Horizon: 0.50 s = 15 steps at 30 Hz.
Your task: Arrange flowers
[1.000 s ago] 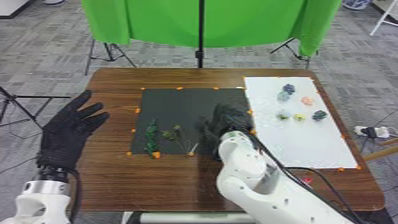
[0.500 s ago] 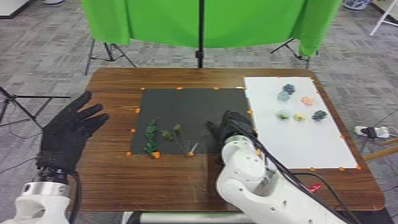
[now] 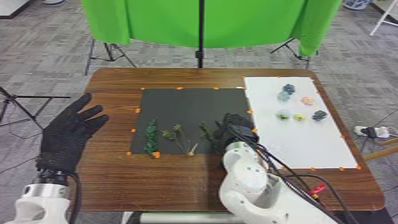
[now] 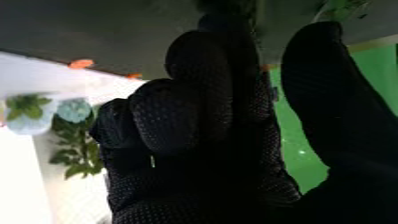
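Right hand (image 3: 233, 126): released, the thumb apart from loosely bent fingers with nothing seen between them, low over the black mat's right side. Counter (image 3: 169, 185): brown wood, bearing all the material. White sheet (image 3: 298, 145): on my right, adjoining the black mat (image 3: 195, 102). Left hand (image 3: 71, 127): at the counter's left edge, fingers spread, empty. Green stem (image 3: 209, 134): on the mat, just left of the right hand, the nearer of my two; long axis running away from me, far end tilting left. Leafy stem (image 3: 151, 139) and branching sprig (image 3: 177, 134): farther left. Peach bloom (image 3: 307, 100) and dark blue bloom (image 3: 319, 115): on the sheet, ahead and right. I judge the next reach goes that way, clearing the green stem.
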Each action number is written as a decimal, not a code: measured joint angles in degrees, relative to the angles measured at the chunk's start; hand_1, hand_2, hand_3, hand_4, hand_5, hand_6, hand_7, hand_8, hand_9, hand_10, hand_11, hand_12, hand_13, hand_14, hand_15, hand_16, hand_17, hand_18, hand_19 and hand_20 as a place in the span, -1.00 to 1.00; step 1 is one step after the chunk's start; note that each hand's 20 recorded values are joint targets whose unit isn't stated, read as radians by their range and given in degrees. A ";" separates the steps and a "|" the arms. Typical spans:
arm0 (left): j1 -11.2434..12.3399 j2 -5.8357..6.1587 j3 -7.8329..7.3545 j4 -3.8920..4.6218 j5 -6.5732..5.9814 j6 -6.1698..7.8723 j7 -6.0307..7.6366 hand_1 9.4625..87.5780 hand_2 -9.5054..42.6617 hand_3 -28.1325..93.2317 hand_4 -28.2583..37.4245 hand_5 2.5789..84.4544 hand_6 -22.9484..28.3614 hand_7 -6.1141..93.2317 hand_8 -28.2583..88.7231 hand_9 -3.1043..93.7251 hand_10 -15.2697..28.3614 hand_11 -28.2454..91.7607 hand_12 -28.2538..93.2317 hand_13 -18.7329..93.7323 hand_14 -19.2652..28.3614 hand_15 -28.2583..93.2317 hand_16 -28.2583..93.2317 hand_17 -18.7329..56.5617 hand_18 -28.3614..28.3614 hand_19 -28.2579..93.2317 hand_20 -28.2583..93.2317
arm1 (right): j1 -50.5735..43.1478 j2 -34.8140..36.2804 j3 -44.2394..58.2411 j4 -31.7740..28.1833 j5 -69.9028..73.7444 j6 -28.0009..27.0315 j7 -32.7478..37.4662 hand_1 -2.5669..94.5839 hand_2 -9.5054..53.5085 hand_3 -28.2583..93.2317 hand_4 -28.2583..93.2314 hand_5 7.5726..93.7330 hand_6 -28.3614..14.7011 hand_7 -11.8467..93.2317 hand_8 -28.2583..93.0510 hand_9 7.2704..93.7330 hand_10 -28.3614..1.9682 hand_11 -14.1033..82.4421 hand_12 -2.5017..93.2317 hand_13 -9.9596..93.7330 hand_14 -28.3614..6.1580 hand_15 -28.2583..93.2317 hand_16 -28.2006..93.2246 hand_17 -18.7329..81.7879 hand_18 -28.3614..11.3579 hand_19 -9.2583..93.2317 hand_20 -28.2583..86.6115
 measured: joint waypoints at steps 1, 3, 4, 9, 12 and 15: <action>0.03 0.04 0.10 0.00 -0.02 0.01 0.11 -0.59 -0.41 0.77 -0.78 -0.18 0.22 -0.61 -0.68 -0.22 0.65 -0.10 -0.33 -0.18 1.00 0.39 -0.68 -0.68 1.00 0.51 -0.61 | 0.07 0.39 -0.16 -0.13 -0.58 0.66 0.00 -0.19 -1.00 0.73 -0.99 0.61 0.06 -0.38 -0.73 0.48 -0.35 0.44 -0.55 0.48 -0.27 0.85 -0.32 0.02 -1.00 1.00 0.38; 0.12 0.21 0.32 0.00 -0.07 0.06 0.55 -0.59 -0.41 0.76 -0.78 -0.18 0.22 -0.61 -0.68 -0.22 0.65 -0.10 -0.33 -0.18 1.00 0.39 -0.68 -0.68 1.00 0.51 -0.61 | 0.18 1.42 -0.11 -0.85 -1.14 2.67 -0.08 -0.19 -1.00 0.74 -0.98 0.54 0.09 -0.42 -0.74 0.47 -0.36 0.40 -0.57 0.46 -0.28 0.83 -0.33 0.01 -1.00 1.00 0.35; 0.14 0.35 0.41 0.02 -0.10 0.08 0.79 -0.59 -0.41 0.76 -0.78 -0.18 0.22 -0.61 -0.68 -0.22 0.65 -0.10 -0.33 -0.18 1.00 0.39 -0.68 -0.68 1.00 0.51 -0.61 | 0.22 2.12 0.14 -1.46 -1.13 3.93 -0.18 -0.19 -1.00 0.74 -0.97 0.46 0.14 -0.48 -0.73 0.49 -0.36 0.27 -0.60 0.45 -0.31 0.80 -0.33 0.01 -1.00 1.00 0.34; -0.25 1.31 1.02 0.58 -0.40 0.27 2.07 -0.58 -0.41 0.76 -0.80 -0.18 0.21 -0.61 -0.68 -0.23 0.64 -0.11 -0.33 -0.18 1.00 0.39 -0.68 -0.68 1.00 0.51 -0.61 | 1.61 6.86 3.24 -4.24 2.72 9.16 -0.58 -0.20 -1.00 0.74 -0.97 0.21 0.13 -0.55 -0.72 0.44 -0.49 0.05 -0.63 0.39 -0.42 0.74 -0.36 0.00 -1.00 1.00 0.30; -0.81 2.20 1.48 1.22 -0.81 0.47 2.79 -0.59 -0.41 0.76 -0.80 -0.20 0.21 -0.60 -0.68 -0.23 0.64 -0.11 -0.33 -0.19 1.00 0.39 -0.68 -0.68 1.00 0.51 -0.61 | 6.07 10.85 1.78 -2.79 7.77 9.21 -0.08 -0.22 -1.00 0.74 -0.98 0.08 0.14 -0.56 -0.72 0.35 -0.62 -0.01 -0.65 0.31 -0.54 0.72 -0.38 -0.04 -1.00 0.98 0.27; -1.69 2.86 1.99 1.85 -0.99 0.49 2.99 -0.59 -0.41 0.76 -0.80 -0.20 0.21 -0.60 -0.68 -0.23 0.64 -0.10 -0.33 -0.19 1.00 0.39 -0.68 -0.68 1.00 0.51 -0.61 | 11.01 14.00 0.52 0.98 12.81 5.95 0.27 -0.23 -1.00 0.73 -0.98 0.03 0.18 -0.56 -0.72 0.36 -0.70 -0.11 -0.67 0.30 -0.57 0.68 -0.40 -0.04 -1.00 0.98 0.26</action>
